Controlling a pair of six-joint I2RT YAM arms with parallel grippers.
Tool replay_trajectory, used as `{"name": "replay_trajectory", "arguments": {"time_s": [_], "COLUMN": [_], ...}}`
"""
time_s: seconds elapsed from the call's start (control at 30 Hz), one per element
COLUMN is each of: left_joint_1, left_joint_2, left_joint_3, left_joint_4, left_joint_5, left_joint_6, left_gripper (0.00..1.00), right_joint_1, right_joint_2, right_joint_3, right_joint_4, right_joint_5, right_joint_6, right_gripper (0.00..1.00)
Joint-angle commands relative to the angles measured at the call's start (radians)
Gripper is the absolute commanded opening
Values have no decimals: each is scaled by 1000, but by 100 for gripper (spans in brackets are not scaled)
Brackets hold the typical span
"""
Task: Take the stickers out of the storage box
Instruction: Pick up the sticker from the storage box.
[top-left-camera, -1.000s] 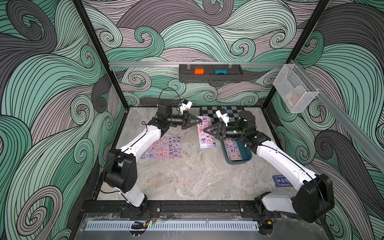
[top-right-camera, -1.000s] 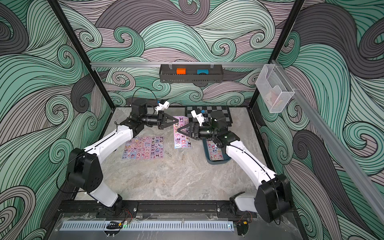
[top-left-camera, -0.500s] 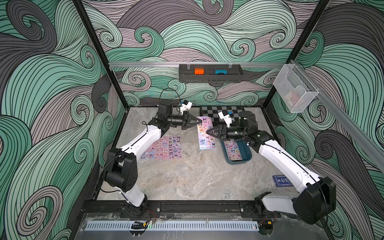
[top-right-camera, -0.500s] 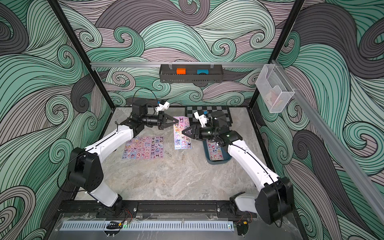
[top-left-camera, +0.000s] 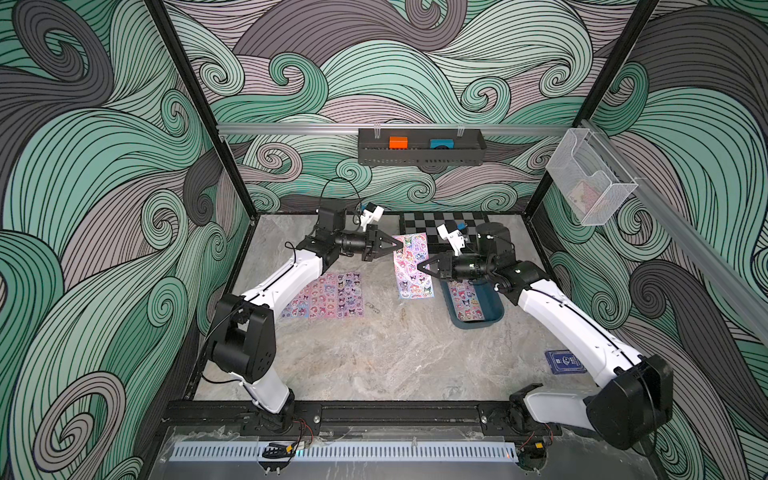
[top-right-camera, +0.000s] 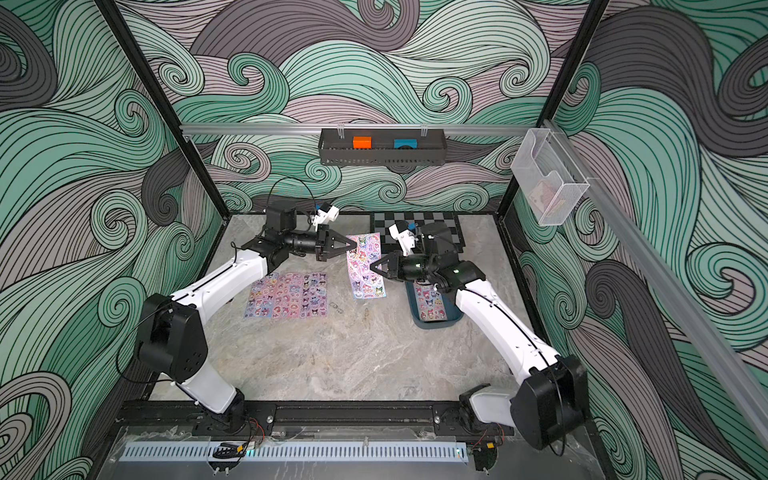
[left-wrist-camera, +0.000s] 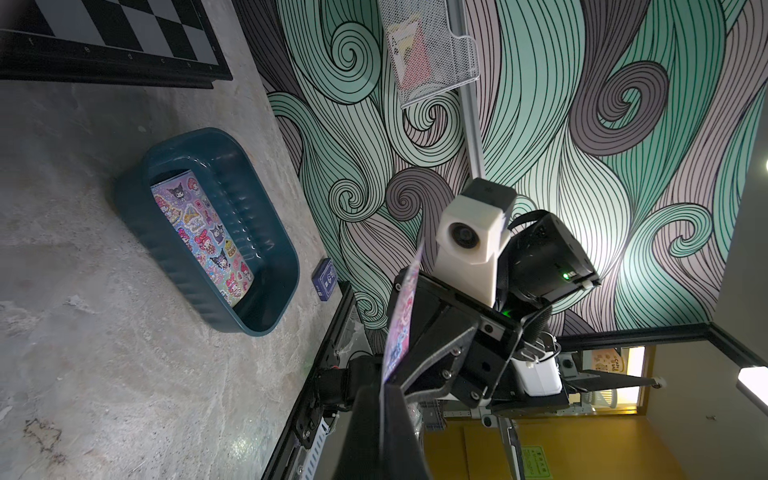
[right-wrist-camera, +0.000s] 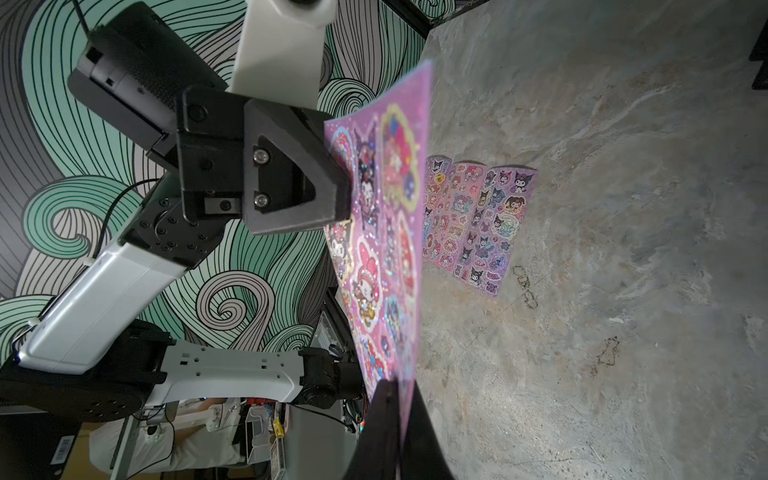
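Looks like mid hand-off to me: my left gripper (top-left-camera: 400, 245) and right gripper (top-left-camera: 420, 267) are both clamped on one pink sticker sheet (top-left-camera: 413, 280), held up over the worktop (top-left-camera: 374, 353) toward its far edge, beside the storage box (top-left-camera: 493, 300), so next one side has to let go before it joins the laid-out sheets (top-left-camera: 324, 295), and one last sheet (top-left-camera: 467, 301) is left in the box.

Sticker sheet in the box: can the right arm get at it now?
Probably not yet: the right gripper is shut on the raised sheet, which the left gripper also pinches. The open box lies just under that arm.
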Motion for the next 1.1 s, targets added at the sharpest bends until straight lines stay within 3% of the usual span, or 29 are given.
{"name": "replay_trajectory", "arguments": {"time_s": [0.0, 0.13, 0.3, 0.37, 0.47, 0.7, 1.07], "left_joint_1": [3, 3, 11, 26, 58, 146, 184], "left_joint_2": [9, 14, 22, 24, 17, -2, -23], "left_joint_3": [49, 49, 74, 91, 108, 70, 37], "left_joint_4": [-38, -42, -166, -276, -476, -530, -481], "left_joint_5": [-11, -13, -50, -111, -293, -336, -286], "left_joint_6": [48, 52, 140, 209, 331, 390, 369], "left_gripper": [0, 3, 27, 33, 36, 39, 39], "right_joint_1": [7, 28, 35, 39, 62, 129, 207], "right_joint_2": [-7, 13, 42, 54, 89, 278, 613], "right_joint_3": [41, 55, 44, 29, 19, 40, 207], "right_joint_4": [-74, -110, -69, -34, -15, 60, 225], "right_joint_5": [73, 118, 93, 87, 114, 136, 50], "right_joint_6": [-42, -57, -36, -21, -24, -24, 66], "right_gripper": [5, 5, 5, 5, 5, 4, 5]}}
